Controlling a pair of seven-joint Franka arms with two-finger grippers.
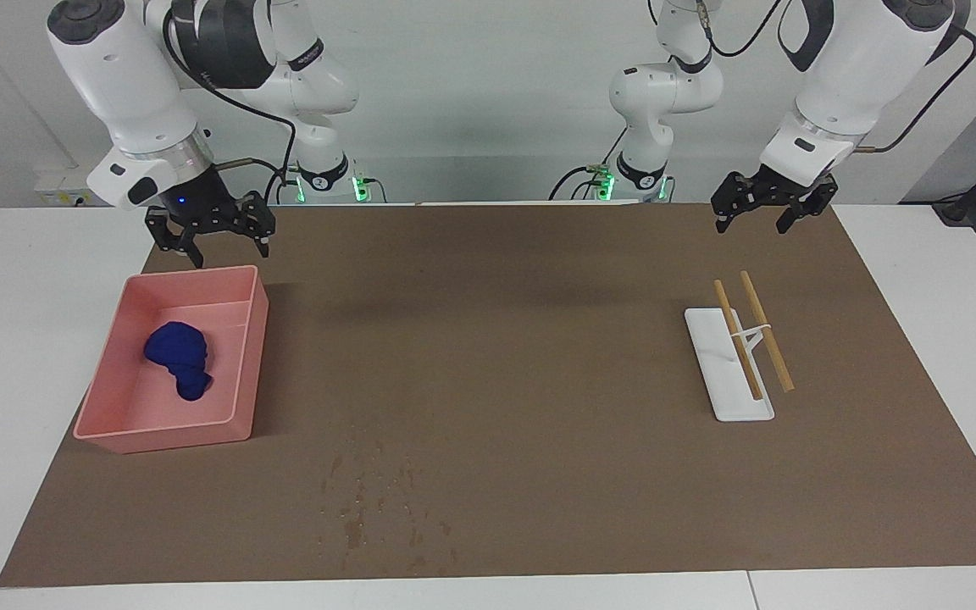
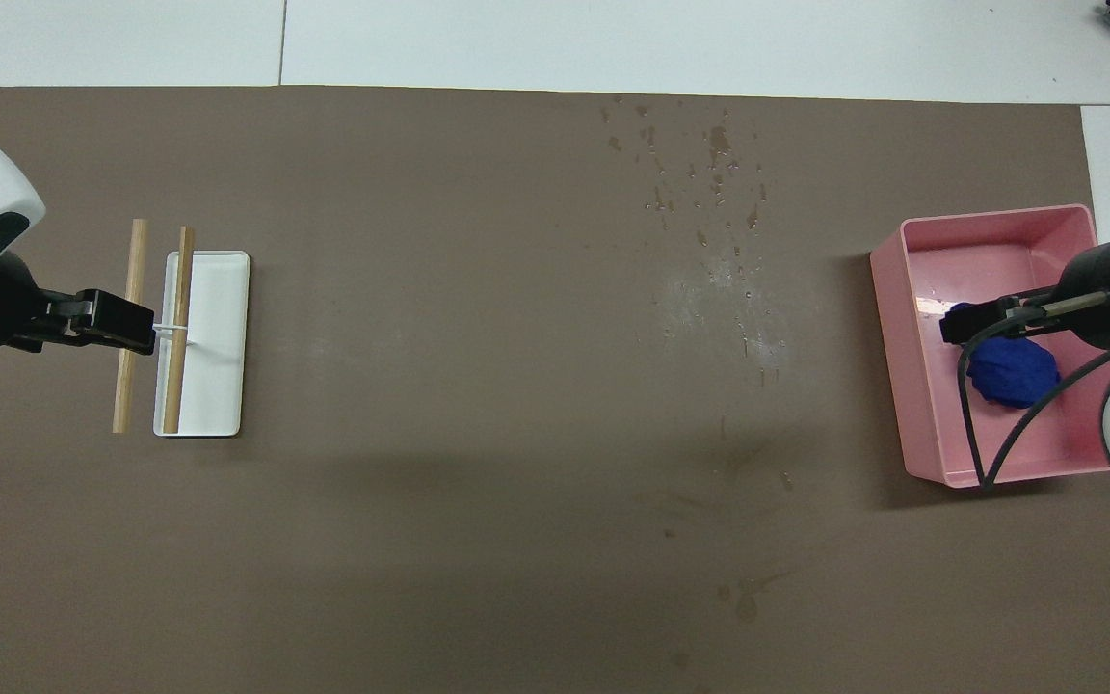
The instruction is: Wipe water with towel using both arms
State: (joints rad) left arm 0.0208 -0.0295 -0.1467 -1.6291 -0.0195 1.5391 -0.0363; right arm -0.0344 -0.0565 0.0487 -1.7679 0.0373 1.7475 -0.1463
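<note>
So: crumpled dark-blue cloth towel (image 1: pixel 180 358) lies loose in the pink rectangular plastic bin (image 1: pixel 252 356) at the right arm's end of the table. Water droplets (image 1: pixel 378 500) are scattered on the brown paper mat (image 1: pixel 496 339), farther from the robots than the bin. Right gripper (image 1: pixel 221 237) hangs above the bin — fingers spread, empty. Left gripper (image 1: pixel 763 216) hangs over the mat — fingers apart, empty; beneath it, a white tray-like stand (image 1: pixel 721 373) bearing two wooden sticks (image 1: pixel 751 335). White tabletop (image 1: pixel 30 296) around the mat, pale wall.
</note>
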